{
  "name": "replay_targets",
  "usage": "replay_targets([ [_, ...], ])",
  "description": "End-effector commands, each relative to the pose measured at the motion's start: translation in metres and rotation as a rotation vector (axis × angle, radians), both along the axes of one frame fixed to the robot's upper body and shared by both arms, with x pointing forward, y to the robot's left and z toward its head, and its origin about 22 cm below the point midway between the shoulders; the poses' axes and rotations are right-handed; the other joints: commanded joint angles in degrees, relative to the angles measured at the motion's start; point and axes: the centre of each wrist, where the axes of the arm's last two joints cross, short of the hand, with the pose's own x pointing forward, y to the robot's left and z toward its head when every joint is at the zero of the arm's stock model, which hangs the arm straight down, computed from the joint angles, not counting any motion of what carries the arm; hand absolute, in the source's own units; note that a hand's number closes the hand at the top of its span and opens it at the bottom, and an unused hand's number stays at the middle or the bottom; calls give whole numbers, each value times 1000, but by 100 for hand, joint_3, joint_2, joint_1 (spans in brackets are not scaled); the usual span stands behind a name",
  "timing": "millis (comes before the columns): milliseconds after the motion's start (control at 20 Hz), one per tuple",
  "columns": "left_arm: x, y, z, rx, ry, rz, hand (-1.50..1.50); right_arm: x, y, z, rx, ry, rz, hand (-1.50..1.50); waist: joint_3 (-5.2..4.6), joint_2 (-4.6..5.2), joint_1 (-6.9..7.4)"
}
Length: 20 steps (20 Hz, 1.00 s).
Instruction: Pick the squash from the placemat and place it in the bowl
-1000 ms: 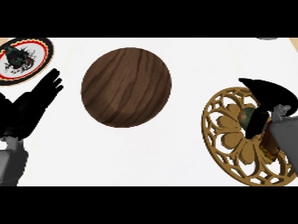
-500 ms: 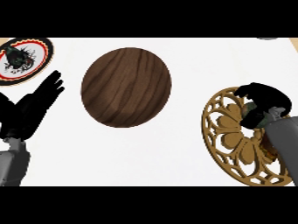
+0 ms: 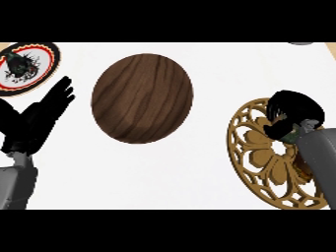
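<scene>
The wooden bowl (image 3: 143, 98) sits in the middle of the white counter. To its right lies a round gold openwork placemat (image 3: 261, 160). My right hand (image 3: 295, 109) is over the placemat's upper part, with its fingers curled down round the squash (image 3: 291, 134). Only a dark green sliver of the squash shows under the fingers. My left hand (image 3: 32, 120) rests open at the left, fingers up, well clear of the bowl.
A round plate (image 3: 21, 66) with a red, black and white pattern lies at the far left corner. A small grey object (image 3: 301, 43) peeks in at the far right edge. The counter's tan edge runs along the far right.
My right hand has dropped onto the placemat and its fingers have curled round the squash, which showed more before. The left hand shifted only slightly.
</scene>
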Motion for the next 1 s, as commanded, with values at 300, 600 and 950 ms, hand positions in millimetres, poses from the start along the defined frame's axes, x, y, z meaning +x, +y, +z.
replay_targets([
  [300, -4, 4, -15, 3, 14, 8, 0, -7, 12, 29, 42, -79, 75, 150, 7, 1, -24],
  [600, -6, 22, -1, 12, 4, 39, 0, -97, 76, -2, 96, -129, -41, 150, -2, -67, -252],
  [950, -7, 15, -5, 9, 11, 21, 0, -180, 110, 35, 105, -239, -36, 150, 3, -24, -126],
])
